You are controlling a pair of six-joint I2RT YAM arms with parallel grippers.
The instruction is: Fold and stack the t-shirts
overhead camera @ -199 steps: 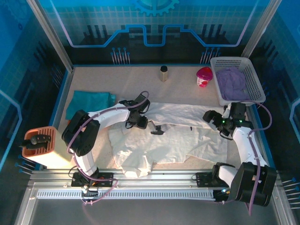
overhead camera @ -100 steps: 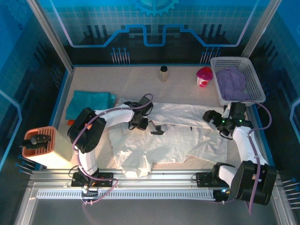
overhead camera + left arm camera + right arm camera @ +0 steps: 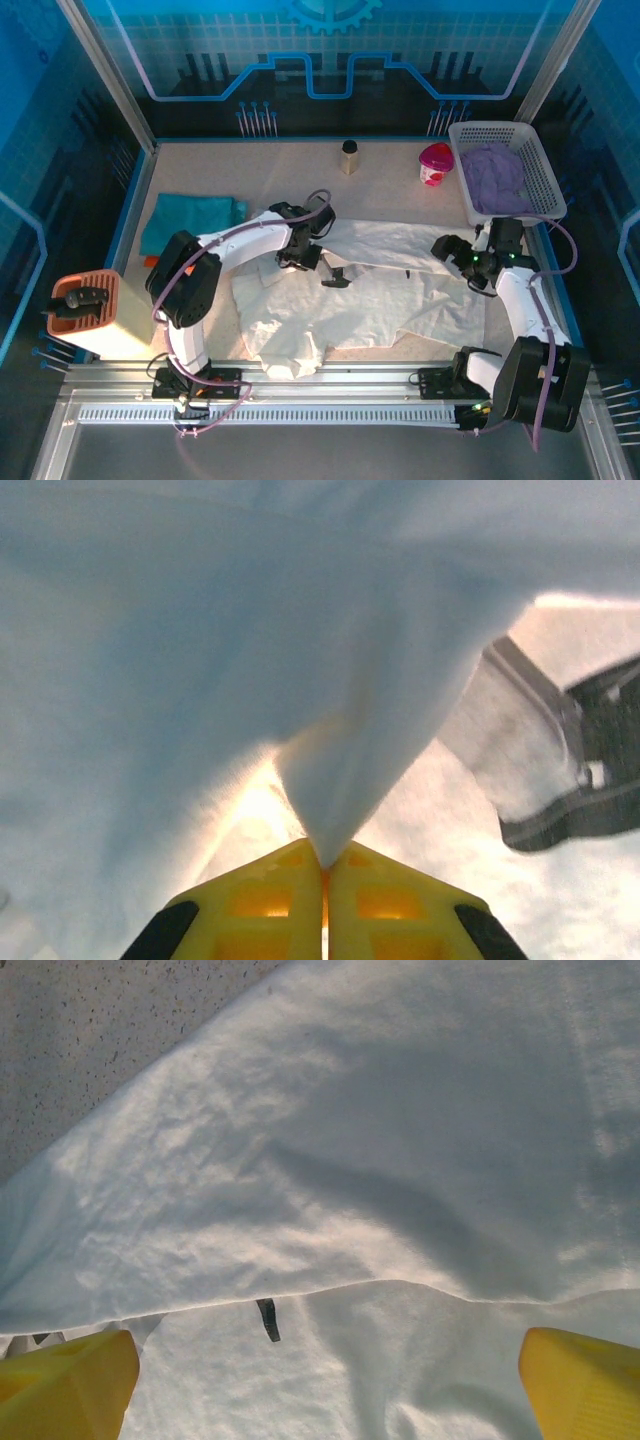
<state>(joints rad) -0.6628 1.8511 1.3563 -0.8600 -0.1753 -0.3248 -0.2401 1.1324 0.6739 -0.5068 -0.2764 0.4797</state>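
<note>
Left hand [image 3: 323,865] pinched tight on a raised fold of white shirt [image 3: 200,660]. Right hand [image 3: 325,1365] spread wide over the same shirt, gripping nothing.

Blue light washes the enclosure walls [image 3: 60,120]; the worktop [image 3: 390,180] is evenly lit and sharp from above. At the left wrist the white t-shirt [image 3: 300,660] is blurred, a warm glow bleeding through. The right wrist view is crisp, soft shadows crossing the folds.

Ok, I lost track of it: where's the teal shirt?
Top view: the teal shirt lies at the table's left, beside the white shirt's far-left corner.
</note>
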